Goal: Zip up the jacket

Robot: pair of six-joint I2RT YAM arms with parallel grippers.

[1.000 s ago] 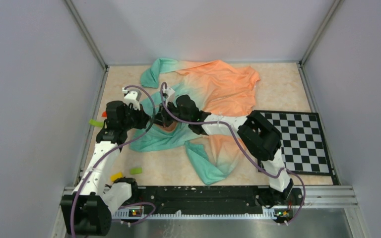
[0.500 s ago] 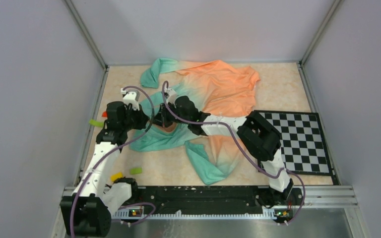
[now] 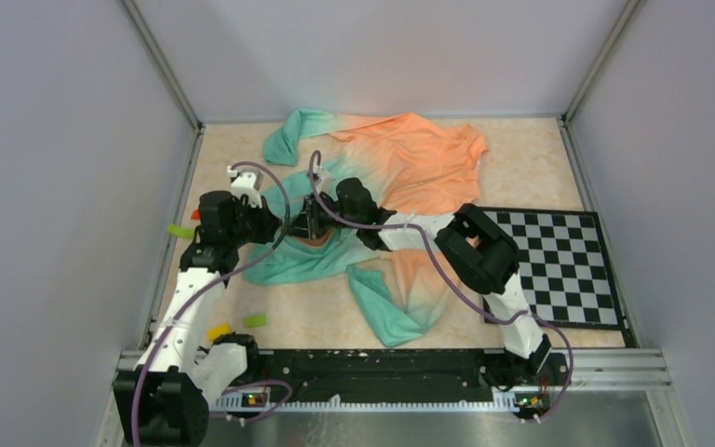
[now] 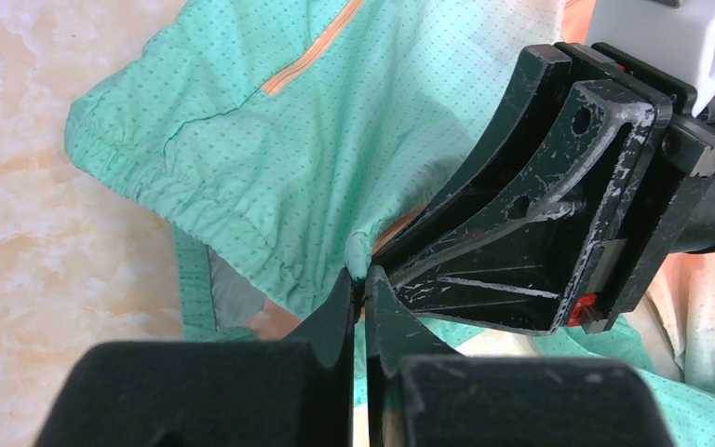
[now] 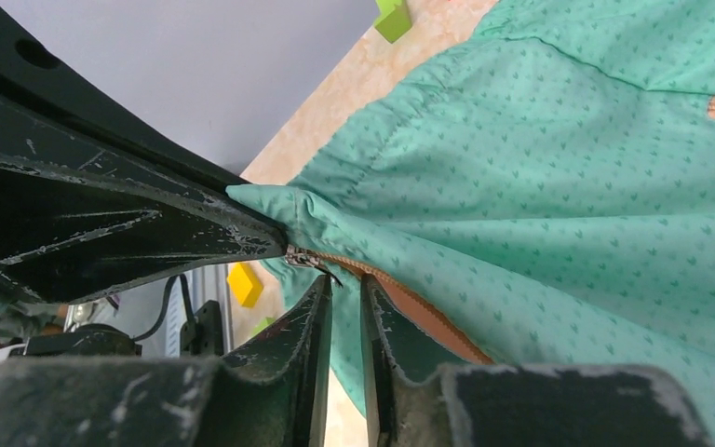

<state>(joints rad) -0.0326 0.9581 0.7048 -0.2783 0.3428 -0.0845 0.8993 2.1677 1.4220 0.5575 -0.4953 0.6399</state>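
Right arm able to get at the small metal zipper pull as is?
Probably yes: the small metal zipper pull sits uncovered past the right tool's tips; left tool pins the teal fabric jacket hem beside it.

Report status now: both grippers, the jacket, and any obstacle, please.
Left gripper shut on the jacket hem. Right gripper at the zipper pull, jaws nearly closed, grip unclear. Jacket lies crumpled. Green block lies apart, not blocking.

We're looking into a robotics lab test cell: plain grey wall panels (image 3: 74,140) are boxing in a beige marble-patterned tabletop (image 3: 540,158), with a black-and-white checkerboard panel (image 3: 559,265) lying flat on it (a ribbed aluminium rail (image 3: 605,363) is running along the near edge).
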